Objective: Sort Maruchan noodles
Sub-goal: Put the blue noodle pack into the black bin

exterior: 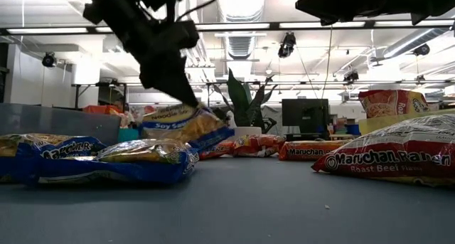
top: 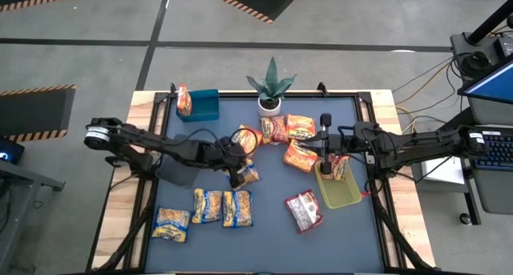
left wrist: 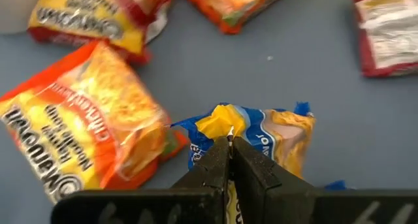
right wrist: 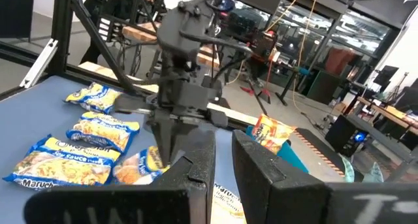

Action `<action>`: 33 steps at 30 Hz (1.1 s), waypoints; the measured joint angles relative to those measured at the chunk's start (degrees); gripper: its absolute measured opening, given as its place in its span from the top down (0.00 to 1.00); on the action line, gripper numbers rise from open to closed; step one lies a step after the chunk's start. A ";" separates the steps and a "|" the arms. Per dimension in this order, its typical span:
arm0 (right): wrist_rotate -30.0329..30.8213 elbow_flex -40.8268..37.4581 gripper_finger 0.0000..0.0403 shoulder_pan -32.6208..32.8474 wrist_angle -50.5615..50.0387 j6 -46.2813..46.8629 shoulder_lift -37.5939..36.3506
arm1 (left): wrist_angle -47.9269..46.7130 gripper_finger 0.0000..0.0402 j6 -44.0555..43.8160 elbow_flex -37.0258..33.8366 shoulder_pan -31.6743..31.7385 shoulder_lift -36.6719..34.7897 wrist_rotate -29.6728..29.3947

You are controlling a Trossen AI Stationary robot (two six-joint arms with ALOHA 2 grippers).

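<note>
High view: my left gripper (top: pixel 238 177) sits mid-table, pinching a crinkly yellow-and-blue plastic noodle packet (top: pixel 248 173); my right gripper (top: pixel 325 164) hovers above the yellow-green plastic bin (top: pixel 341 194).

Low view: packet (exterior: pixel 186 127) tilted, one end lifted.

Left wrist: fingers (left wrist: pixel 210 168) clamped on its corner (left wrist: pixel 251 129).

Right wrist: fingers (right wrist: pixel 255 166) barely parted, holding nothing.

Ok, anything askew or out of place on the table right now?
One thing: the yellow-and-blue packet pinched by the left gripper is tilted up by one edge. In the yellow-green bin an orange packet stands upright, below the nearly closed right gripper.
</note>
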 joint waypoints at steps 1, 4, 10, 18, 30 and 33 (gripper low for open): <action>0.00 0.00 0.89 0.00 0.37 -0.04 0.00 | -0.27 1.00 0.28 0.46 -0.32 0.00 -0.03; 0.00 0.00 0.89 0.00 0.74 -0.62 0.00 | -0.24 1.00 0.45 1.59 -1.13 0.00 -1.02; 0.02 0.00 0.89 0.00 0.75 -0.81 0.00 | -1.34 1.00 1.39 2.90 -3.43 0.00 -2.12; 0.02 0.00 0.89 0.00 0.76 -0.81 0.00 | 2.97 1.00 -0.37 2.74 -3.67 0.33 -14.68; 0.59 0.02 0.89 0.00 0.71 -0.49 0.00 | 1.27 0.91 -2.49 2.67 -3.54 0.61 -15.69; 0.59 0.02 0.89 0.00 0.72 0.31 0.00 | 1.22 0.87 -2.28 2.66 -3.54 0.61 -15.66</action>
